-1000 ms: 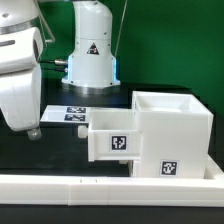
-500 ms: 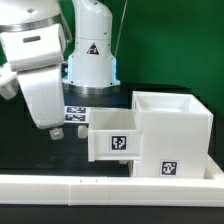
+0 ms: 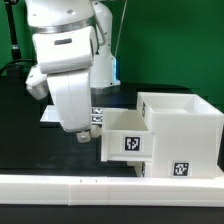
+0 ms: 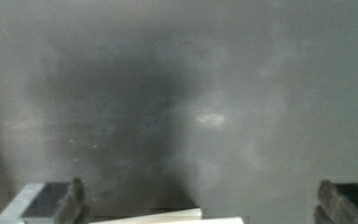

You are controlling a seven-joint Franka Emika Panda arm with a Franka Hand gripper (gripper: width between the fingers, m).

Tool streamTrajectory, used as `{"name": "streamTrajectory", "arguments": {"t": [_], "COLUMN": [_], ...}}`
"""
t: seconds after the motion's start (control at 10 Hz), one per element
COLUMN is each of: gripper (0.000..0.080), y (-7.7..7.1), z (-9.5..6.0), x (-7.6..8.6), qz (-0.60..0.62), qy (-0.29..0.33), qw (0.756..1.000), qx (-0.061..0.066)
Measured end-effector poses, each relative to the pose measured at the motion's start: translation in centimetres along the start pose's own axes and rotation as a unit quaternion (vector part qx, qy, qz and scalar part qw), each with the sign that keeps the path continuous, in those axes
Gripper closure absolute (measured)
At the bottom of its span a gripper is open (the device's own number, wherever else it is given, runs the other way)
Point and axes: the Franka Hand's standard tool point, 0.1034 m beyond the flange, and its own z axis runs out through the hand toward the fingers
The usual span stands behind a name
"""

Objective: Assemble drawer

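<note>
Both views: drawer [image 3: 160, 130].

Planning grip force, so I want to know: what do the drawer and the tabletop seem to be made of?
The drawer looks like white rigid plastic, smooth and matte: thin even walls, crisp edges, printed tags stuck on. The tabletop looks like dark matte sheet or cloth, faintly mottled in the wrist view; which one is unclear.

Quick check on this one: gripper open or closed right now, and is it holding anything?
Gripper: open, fingers wide apart over the dark table, nothing held between them.
</note>
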Motion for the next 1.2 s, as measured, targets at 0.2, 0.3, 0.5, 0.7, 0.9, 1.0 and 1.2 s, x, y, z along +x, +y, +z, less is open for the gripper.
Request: {"name": "streamTrajectory", "arguments": {"t": [0.2, 0.3, 0.5, 0.7, 0.9, 1.0, 1.2], "gripper": [0.0151, 0.0151, 0.0151, 0.0151, 0.0151, 0.0151, 0.0151], "y": [0.1, 0.0, 0.0, 0.0, 0.5, 0.9, 1.4], "z": [0.0, 0.1, 0.1, 0.0, -0.4, -0.6, -0.7], "x": [0.0, -0.2, -0.3, -0.4, -0.7, -0.8, -0.7], "qz": [0.012, 0.015, 0.015, 0.006, -0.029, -0.057, -0.074], "qy": [-0.006, -0.005, -0.005, -0.005, -0.005, -0.003, -0.006], "qw": [1.000, 1.000, 1.000, 1.000, 1.000, 0.998, 0.997], "qx": [-0.001, -0.001, -0.001, -0.002, -0.005, -0.002, 0.010]}}
